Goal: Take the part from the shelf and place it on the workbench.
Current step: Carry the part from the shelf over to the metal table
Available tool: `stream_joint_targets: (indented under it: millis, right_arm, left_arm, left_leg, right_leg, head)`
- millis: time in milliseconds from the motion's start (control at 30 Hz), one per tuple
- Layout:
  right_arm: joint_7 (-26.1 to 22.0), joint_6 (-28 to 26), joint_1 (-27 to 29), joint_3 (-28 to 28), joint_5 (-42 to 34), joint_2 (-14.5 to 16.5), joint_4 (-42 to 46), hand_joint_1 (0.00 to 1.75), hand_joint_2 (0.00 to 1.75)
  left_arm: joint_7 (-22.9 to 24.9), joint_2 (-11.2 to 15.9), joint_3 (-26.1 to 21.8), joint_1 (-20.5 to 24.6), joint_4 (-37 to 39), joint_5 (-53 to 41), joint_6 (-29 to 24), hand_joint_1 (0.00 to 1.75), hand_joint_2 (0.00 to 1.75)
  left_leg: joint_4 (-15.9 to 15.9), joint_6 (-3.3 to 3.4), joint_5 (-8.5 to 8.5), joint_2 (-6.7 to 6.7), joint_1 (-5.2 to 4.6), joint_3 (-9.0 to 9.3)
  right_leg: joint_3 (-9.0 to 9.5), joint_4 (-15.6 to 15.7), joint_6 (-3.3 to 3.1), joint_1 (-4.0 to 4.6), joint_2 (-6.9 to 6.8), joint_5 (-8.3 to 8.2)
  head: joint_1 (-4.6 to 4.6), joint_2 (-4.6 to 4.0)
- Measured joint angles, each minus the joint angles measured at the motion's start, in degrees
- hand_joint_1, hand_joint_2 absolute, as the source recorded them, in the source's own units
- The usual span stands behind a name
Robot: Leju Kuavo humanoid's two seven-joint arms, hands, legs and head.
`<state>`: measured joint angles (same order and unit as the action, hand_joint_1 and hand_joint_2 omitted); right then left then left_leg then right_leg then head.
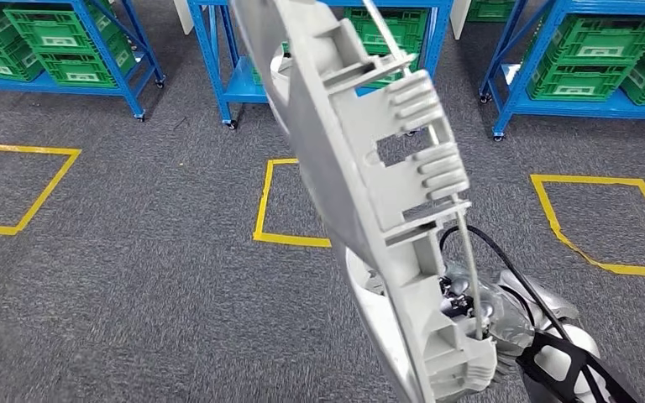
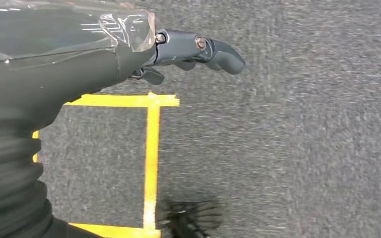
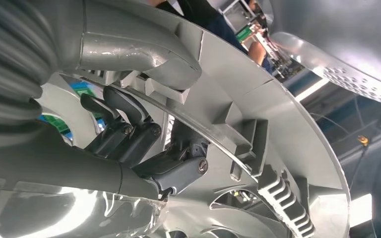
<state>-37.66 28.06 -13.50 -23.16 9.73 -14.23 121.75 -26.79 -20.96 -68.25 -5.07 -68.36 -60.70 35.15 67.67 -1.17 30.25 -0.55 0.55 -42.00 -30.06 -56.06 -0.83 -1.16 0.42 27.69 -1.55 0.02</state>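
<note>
The grey part (image 1: 369,201) was gripped by the right robot hand (image 3: 144,144), tilted above the carpet (image 1: 134,277). The left robot hand (image 2: 188,49) was held empty, fingers loosely extended.

Grey carpet floor (image 1: 134,277): yellow tape squares (image 1: 17,189); blue shelves (image 1: 92,50) standing on it.

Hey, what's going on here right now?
The robot's right hand grips a large grey plastic part, held up close before its head camera. The left hand hangs over grey carpet with yellow tape squares, holding nothing. Blue shelves with green crates stand beyond.
</note>
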Motion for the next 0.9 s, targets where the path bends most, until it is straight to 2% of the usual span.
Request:
stream_joint_targets:
  millis: [33, 67, 100, 133, 167, 200, 233, 267, 300, 367, 400, 433, 500, 533, 567, 600, 633, 667, 700, 733, 767, 800, 833, 867, 900]
  right_arm:
    - [-0.08, -0.09, 0.02, 0.00, -0.08, -0.03, -0.03, 1.71, 1.75]
    - [-0.13, -0.15, 0.04, 0.01, -0.18, -0.06, -0.09, 1.71, 1.75]
    - [-0.17, -0.17, 0.06, 0.01, -0.25, -0.09, -0.15, 1.71, 1.75]
    - [-0.19, -0.17, 0.06, 0.01, -0.31, -0.15, -0.21, 1.71, 1.75]
    - [-0.21, -0.17, 0.06, 0.02, -0.33, -0.21, -0.24, 1.71, 1.75]
    - [-0.27, -0.17, 0.06, 0.04, -0.34, -0.26, -0.25, 1.71, 1.75]
    - [-0.34, -0.17, 0.06, 0.08, -0.33, -0.31, -0.25, 1.71, 1.75]
    - [-0.43, -0.17, 0.04, 0.12, -0.31, -0.33, -0.27, 1.71, 1.75]
    - [-0.50, -0.17, 0.03, 0.15, -0.29, -0.34, -0.30, 1.71, 1.75]
    - [-0.58, -0.17, 0.08, 0.24, -0.21, -0.39, -0.38, 1.71, 1.75]
    - [-0.58, -0.17, 0.12, 0.32, -0.19, -0.43, -0.44, 1.71, 1.75]
    - [-0.58, -0.16, 0.17, 0.40, -0.16, -0.48, -0.49, 1.71, 1.75]
    - [-0.52, -0.13, 0.20, 0.54, -0.16, -0.52, -0.62, 1.71, 1.75]
    - [-0.46, -0.08, 0.24, 0.56, -0.21, -0.52, -0.67, 1.71, 1.75]
    - [-0.36, -0.01, 0.28, 0.56, -0.30, -0.52, -0.73, 1.71, 1.75]
    - [-0.23, 0.08, 0.33, 0.56, -0.42, -0.52, -0.77, 1.71, 1.75]
    - [-0.09, 0.18, 0.37, 0.55, -0.54, -0.52, -0.79, 1.71, 1.75]
    - [0.02, 0.26, 0.38, 0.55, -0.62, -0.52, -0.81, 1.71, 1.75]
    - [0.13, 0.34, 0.35, 0.55, -0.66, -0.52, -0.81, 1.71, 1.75]
    - [0.22, 0.46, 0.32, 0.55, -0.67, -0.50, -0.81, 1.71, 1.75]
    - [0.31, 0.60, 0.30, 0.55, -0.66, -0.48, -0.81, 1.71, 1.75]
    - [0.39, 0.73, 0.30, 0.55, -0.63, -0.46, -0.81, 1.71, 1.75]
    - [0.44, 0.86, 0.35, 0.55, -0.62, -0.45, -0.81, 1.71, 1.75]
    - [0.45, 0.97, 0.40, 0.54, -0.61, -0.45, -0.82, 1.71, 1.75]
    - [0.42, 1.06, 0.42, 0.52, -0.64, -0.45, -0.83, 1.71, 1.75]
  left_arm:
    - [-0.11, 0.01, -0.20, 0.37, 0.13, -0.28, 0.02, 0.00, 1.75]
    - [-0.19, 0.02, -0.34, 0.72, 0.26, -0.44, 0.03, 0.00, 1.75]
    - [-0.24, 0.02, -0.43, 1.00, 0.40, -0.57, 0.05, 0.00, 1.75]
    - [-0.28, 0.02, -0.46, 1.26, 0.54, -0.65, 0.07, 0.00, 1.75]
    - [-0.32, 0.03, -0.50, 1.47, 0.63, -0.68, 0.08, 0.00, 1.75]
    - [-0.36, 0.05, -0.52, 1.68, 0.68, -0.73, 0.07, 0.00, 1.75]
    - [-0.39, 0.07, -0.55, 1.89, 0.72, -0.78, 0.02, 0.00, 1.75]
    - [-0.42, 0.09, -0.60, 2.06, 0.78, -0.82, -0.04, 0.00, 1.75]
    - [-0.44, 0.09, -0.64, 2.19, 0.84, -0.86, -0.12, 0.00, 1.75]
    - [-0.44, 0.06, -0.73, 2.28, 1.08, -0.99, -0.32, 0.00, 1.75]
    - [-0.43, 0.05, -0.74, 2.28, 1.21, -1.05, -0.44, 0.00, 1.75]
    - [-0.41, 0.04, -0.75, 2.27, 1.36, -1.11, -0.59, 0.00, 1.75]
    - [-0.34, 0.02, -0.74, 2.27, 1.64, -1.10, -0.78, 0.00, 1.75]
    - [-0.29, 0.00, -0.75, 2.26, 1.77, -1.10, -0.79, 0.00, 1.75]
    - [-0.26, -0.02, -0.76, 2.26, 1.90, -1.09, -0.75, 0.00, 1.75]
    - [-0.22, -0.03, -0.76, 2.25, 2.01, -1.10, -0.71, 0.00, 1.75]
    - [-0.20, -0.03, -0.77, 2.25, 2.10, -1.10, -0.68, 0.00, 1.75]
    - [-0.17, -0.04, -0.77, 2.25, 2.19, -1.10, -0.65, 0.00, 1.75]
    - [-0.15, -0.04, -0.77, 2.25, 2.25, -1.11, -0.61, 0.00, 1.75]
    - [-0.14, -0.04, -0.77, 2.24, 2.30, -1.11, -0.56, 0.00, 1.75]
    - [-0.13, -0.04, -0.78, 2.25, 2.32, -1.12, -0.52, 0.00, 1.75]
    - [-0.12, -0.03, -0.78, 2.25, 2.33, -1.13, -0.51, 0.00, 1.75]
    - [-0.12, 0.01, -0.79, 2.26, 2.33, -1.14, -0.52, 0.00, 1.75]
    - [-0.15, 0.06, -0.83, 2.26, 2.35, -1.14, -0.58, 0.00, 1.75]
    - [-0.21, 0.09, -0.88, 2.25, 2.40, -1.14, -0.66, 0.00, 1.75]
  left_leg:
    - [3.70, -0.23, 1.51, 0.13, 0.13, -0.38]
    - [6.26, -0.35, 1.57, 0.21, 0.23, -0.15]
    - [6.82, -0.35, 0.37, 0.26, 0.29, 1.07]
    - [5.36, -0.23, -1.17, 0.26, 0.33, 3.34]
    - [1.85, 0.00, -2.07, 0.22, 0.32, 6.70]
    - [-3.03, 0.33, -1.81, 0.19, 0.20, 10.63]
    - [-7.53, 0.65, -0.86, 0.16, 0.05, 13.95]
    - [-10.81, 1.02, 0.08, 0.13, -0.19, 16.05]
    - [-12.58, 1.38, 0.64, 0.14, -0.47, 16.86]
    - [-13.18, 2.29, -0.46, 0.34, -0.73, 16.00]
    - [-13.41, 2.84, -1.18, 0.48, -0.71, 15.39]
    - [-13.64, 3.35, -2.01, 0.61, -0.65, 14.62]
    - [-13.69, 3.97, -3.53, 0.73, -0.66, 12.72]
    - [-13.65, 4.03, -4.32, 0.78, -0.73, 11.84]
    - [-13.57, 4.02, -5.12, 0.83, -0.81, 10.91]
    - [-13.44, 3.93, -5.86, 0.87, -0.86, 9.97]
    - [-13.24, 3.81, -6.51, 0.88, -0.89, 9.06]
    - [-12.94, 3.65, -7.05, 0.88, -0.90, 8.15]
    - [-12.49, 3.44, -7.40, 0.86, -1.00, 7.35]
    - [-11.96, 3.21, -7.67, 0.86, -1.10, 6.69]
    - [-11.45, 2.92, -7.93, 0.86, -1.18, 6.16]
    - [-11.10, 2.60, -8.22, 0.87, -1.23, 5.74]
    - [-10.92, 2.27, -8.51, 0.88, -1.17, 5.47]
    - [-10.73, 1.93, -8.59, 0.85, -1.04, 5.20]
    - [-10.11, 1.59, -7.98, 0.80, -0.91, 4.82]
  right_leg:
    - [-0.95, -0.06, 0.10, 0.01, -0.11, -0.86]
    - [-1.94, -0.13, 0.22, 0.02, -0.21, -1.70]
    - [-3.00, -0.18, 0.36, 0.03, -0.27, -2.52]
    - [-4.01, -0.22, 0.52, 0.05, -0.29, -3.31]
    - [-4.80, -0.26, 0.67, 0.08, -0.30, -4.04]
    - [-5.41, -0.29, 0.91, 0.19, -0.28, -4.69]
    - [-5.77, -0.27, 1.19, 0.27, -0.32, -5.29]
    - [-5.94, -0.16, 1.55, 0.28, -0.39, -5.90]
    - [-6.05, 0.04, 1.97, 0.25, -0.46, -6.53]
    - [-6.44, 0.32, 2.62, 0.03, -0.52, -7.31]
    - [-7.04, -0.44, 2.52, -0.03, -0.51, -6.42]
    - [-7.88, -2.18, 2.19, -0.04, -0.48, -4.48]
    - [-10.04, -8.97, 1.38, -0.04, -0.47, 1.07]
    - [-10.92, -12.96, 1.44, -0.05, -0.47, 2.83]
    - [-11.37, -16.26, 1.88, -0.05, -0.47, 3.24]
    - [-11.04, -17.98, 2.54, -0.07, -0.47, 2.41]
    - [-9.57, -17.49, 3.14, -0.07, -0.48, 1.02]
    - [-7.03, -14.83, 3.48, -0.07, -0.49, -0.14]
    - [-3.57, -10.56, 3.42, 0.01, -0.51, -0.31]
    - [-0.34, -6.00, 3.09, 0.10, -0.51, 0.43]
    - [1.86, -2.48, 2.64, 0.21, -0.49, 1.51]
    - [2.99, -0.39, 2.20, 0.37, -0.45, 2.48]
    - [3.00, 0.37, 1.78, 0.40, -0.42, 2.87]
    - [2.71, 0.42, 1.34, 0.33, -0.43, 2.74]
    - [2.53, 0.44, 0.88, 0.24, -0.47, 2.45]
  head:
    - [0.00, 0.00]
    - [0.00, 0.00]
    - [-0.01, 0.00]
    - [-0.02, 0.00]
    - [-0.03, 0.00]
    - [-0.03, 0.00]
    - [0.01, 0.00]
    - [0.05, 0.00]
    - [0.01, 0.00]
    - [-0.01, 0.00]
    - [0.03, 0.00]
    - [0.17, 0.00]
    - [0.36, 0.00]
    - [0.39, 0.00]
    - [0.42, 0.00]
    - [0.43, 0.00]
    - [0.44, 0.00]
    - [0.45, 0.00]
    - [0.45, 0.00]
    - [0.42, 0.00]
    - [0.39, 0.00]
    - [0.38, 0.00]
    - [0.37, 0.00]
    - [0.41, 0.00]
    - [0.38, 0.00]
